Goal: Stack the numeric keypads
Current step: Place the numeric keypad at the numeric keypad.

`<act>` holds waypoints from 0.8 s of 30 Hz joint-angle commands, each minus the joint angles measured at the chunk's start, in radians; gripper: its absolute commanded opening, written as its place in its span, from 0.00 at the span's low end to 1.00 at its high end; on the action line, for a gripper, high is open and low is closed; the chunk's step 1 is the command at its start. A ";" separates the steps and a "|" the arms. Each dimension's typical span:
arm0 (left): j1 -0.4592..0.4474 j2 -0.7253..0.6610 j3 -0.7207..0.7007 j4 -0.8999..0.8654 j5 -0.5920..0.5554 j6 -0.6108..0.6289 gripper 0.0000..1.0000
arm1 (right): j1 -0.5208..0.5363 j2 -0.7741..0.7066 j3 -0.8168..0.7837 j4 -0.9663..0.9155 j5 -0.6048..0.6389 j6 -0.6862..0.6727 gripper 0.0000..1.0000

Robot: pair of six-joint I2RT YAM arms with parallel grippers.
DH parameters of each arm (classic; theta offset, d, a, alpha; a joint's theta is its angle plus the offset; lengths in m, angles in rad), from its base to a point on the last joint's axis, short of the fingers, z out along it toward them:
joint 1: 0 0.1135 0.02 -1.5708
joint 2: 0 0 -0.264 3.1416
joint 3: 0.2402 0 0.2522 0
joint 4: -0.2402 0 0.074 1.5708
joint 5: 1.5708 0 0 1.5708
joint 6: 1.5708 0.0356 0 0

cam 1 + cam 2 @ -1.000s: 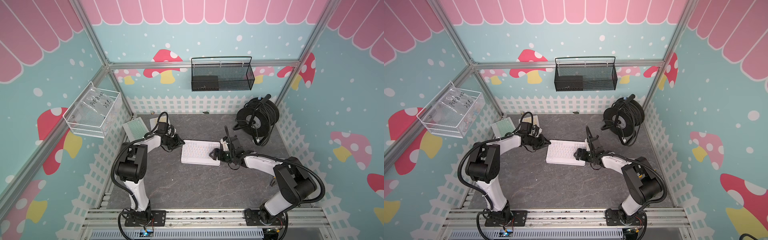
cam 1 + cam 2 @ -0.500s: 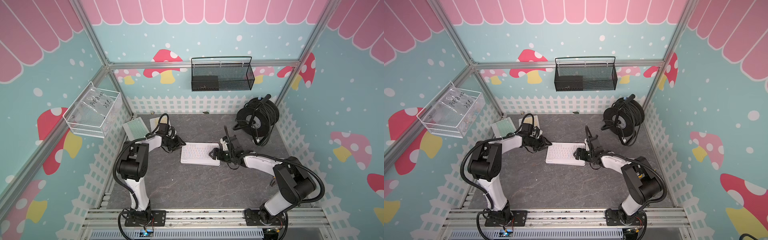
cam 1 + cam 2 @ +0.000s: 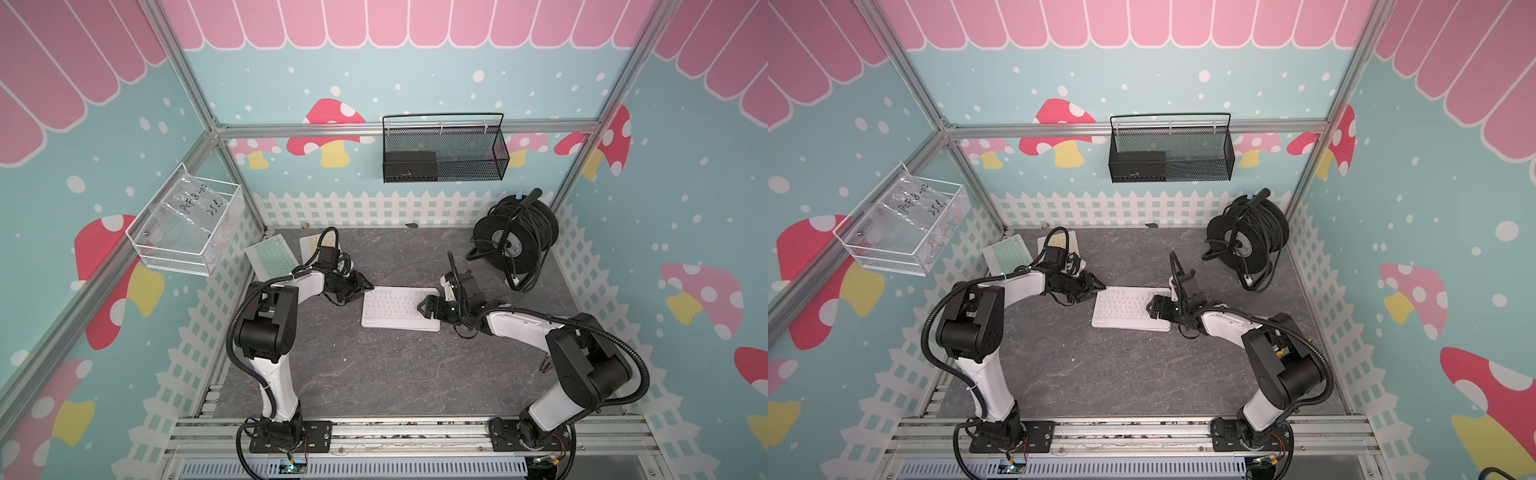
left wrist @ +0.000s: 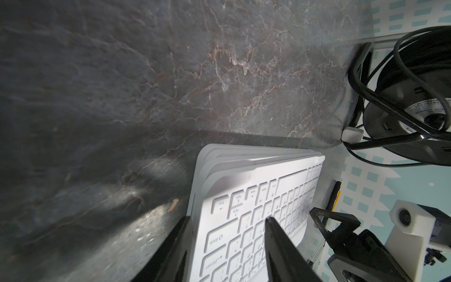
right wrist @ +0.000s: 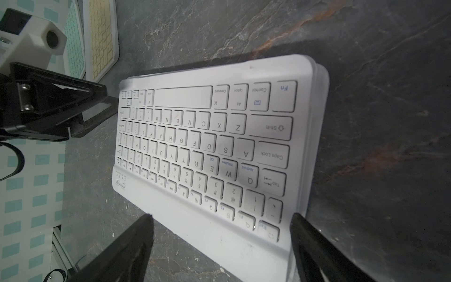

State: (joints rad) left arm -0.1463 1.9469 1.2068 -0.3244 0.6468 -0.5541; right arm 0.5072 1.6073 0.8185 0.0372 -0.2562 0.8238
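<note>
Fingers of left gripper (image 3: 368, 286): moderately parted and holding nothing. In the left wrist view one finger (image 4: 280, 244) lies over the end keys of the stack and the other stands just beside its edge. Whether either touches cannot be told.
Fingers of right gripper (image 3: 426, 307): spread wide and holding nothing. In the right wrist view the two fingers (image 5: 131, 244) straddle a corner region of the stack. One tip is just beside the Esc corner, contact unclear.
Grippers' places: one at each short end of the stack, facing each other, in both top views.
Stack of keypads (image 3: 395, 309): lies flat mid-table on the grey tabletop (image 3: 374, 374), with a white-keyed keypad on top. Several white edges are layered beneath it in the left wrist view (image 4: 256, 195), but how many cannot be read.
Mint keypad (image 3: 272, 262): one, in the far left corner by the fence wall, well apart from the stack.
Yellow keypad (image 3: 309, 247): one, just beside the mint keypad and partly behind the left arm's cable.
Loose keypads counted: two.
Stacks counted: one.
Cable reel (image 3: 515, 241): one, black, in the far right corner, apart from the stack.
Wall baskets: two, a black mesh basket (image 3: 444, 153) on the back wall and a white wire basket (image 3: 187, 232) on the left wall.
</note>
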 commanded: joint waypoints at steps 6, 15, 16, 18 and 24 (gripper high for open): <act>-0.034 -0.054 -0.023 0.015 -0.089 -0.040 0.60 | 0.019 0.019 0.023 -0.022 0.037 0.007 0.89; -0.130 -0.230 -0.140 -0.029 -0.374 -0.078 0.99 | 0.024 0.013 0.059 -0.088 0.117 -0.028 0.94; -0.140 -0.251 -0.159 -0.030 -0.389 -0.084 0.99 | 0.024 0.013 0.064 -0.097 0.124 -0.033 0.97; -0.162 -0.285 -0.196 -0.024 -0.412 -0.100 0.99 | 0.024 0.016 0.071 -0.110 0.133 -0.039 1.00; -0.215 -0.342 -0.277 0.006 -0.472 -0.145 0.99 | 0.026 0.031 0.076 -0.108 0.131 -0.037 0.99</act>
State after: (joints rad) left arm -0.3527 1.6203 0.9634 -0.3275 0.2405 -0.6628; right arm 0.5255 1.6150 0.8730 -0.0463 -0.1421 0.7933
